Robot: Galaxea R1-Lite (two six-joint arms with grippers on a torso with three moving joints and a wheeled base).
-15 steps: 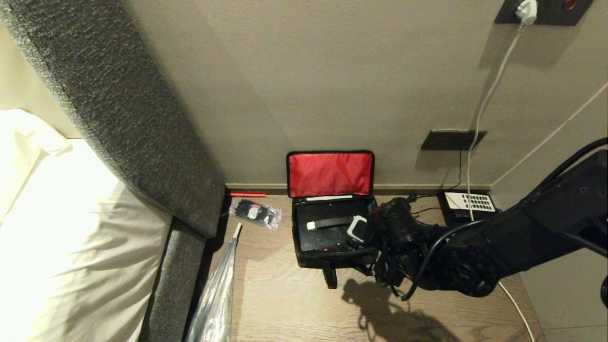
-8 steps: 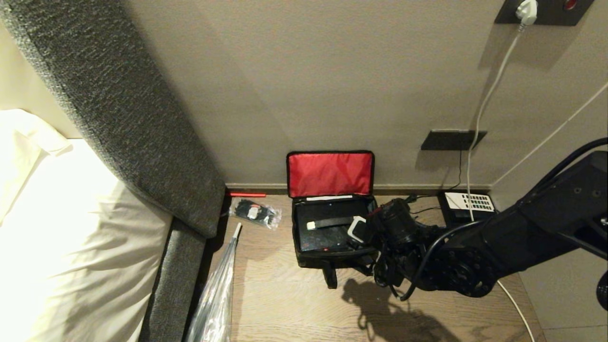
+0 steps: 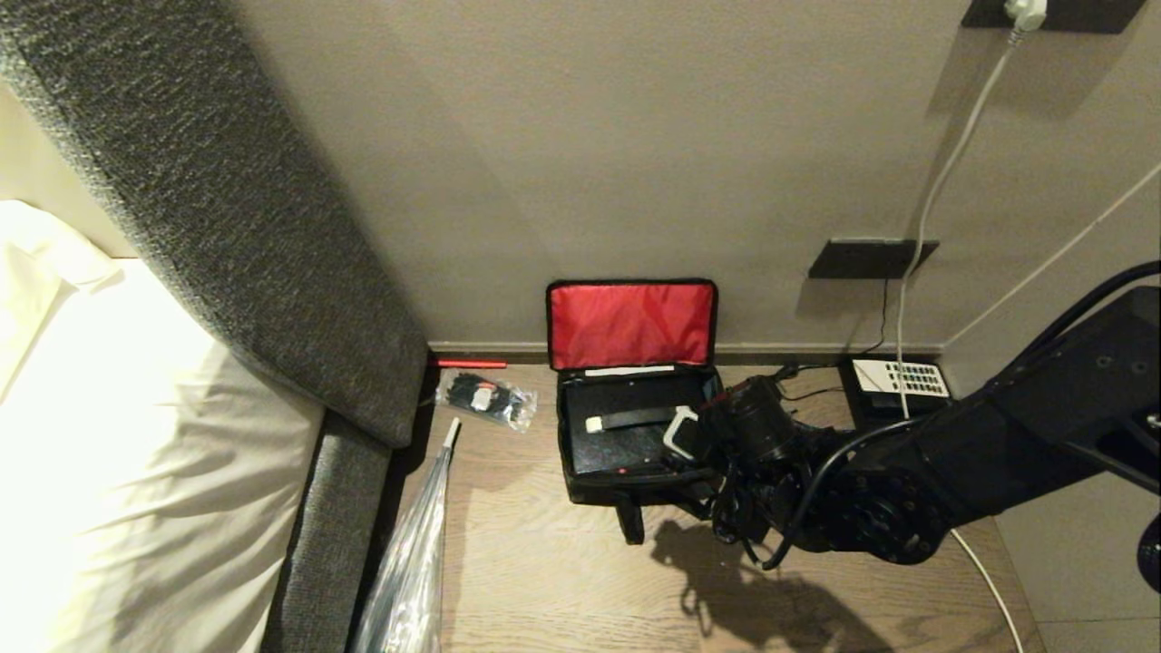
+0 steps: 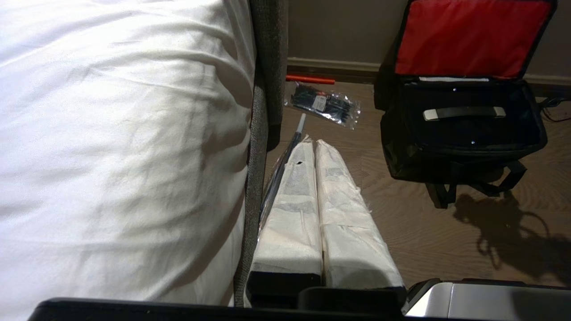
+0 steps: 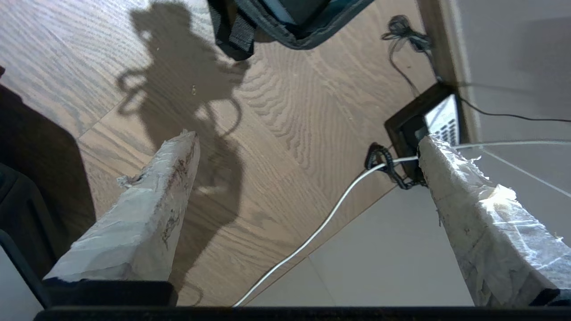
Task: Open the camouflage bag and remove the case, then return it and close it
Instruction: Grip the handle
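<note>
The camouflage bag (image 3: 626,481) stands on the wooden floor (image 3: 562,580) against the wall (image 3: 580,163), its lid (image 3: 631,324) thrown back upright so that the red lining faces forward. Inside the open bag lies the case (image 3: 617,435), black, with its long handle (image 3: 632,419) running across the top and silver ends showing; a small red spot marks its near edge. A black strap (image 3: 629,523) of the bag trails onto the floor in front. To the bag's left lie a clear packet of black ties (image 3: 485,399) and, along the skirting, a thin red stick (image 3: 469,364); nearer the bed (image 3: 136,453) lies a long object in clear wrap (image 3: 413,553). To the bag's right a black phone with white keypad (image 3: 893,385) sits by the wall, with a white cable (image 3: 925,209) running up to a socket. The right gripper (image 5: 308,151) hangs just beside the bag's right side, above bare floor, its taped fingers (image 5: 138,218) spread wide and holding nothing. The left gripper (image 4: 314,147) is parked well apart, beside the bed, its taped fingers (image 4: 294,200) pressed together and empty.
</note>
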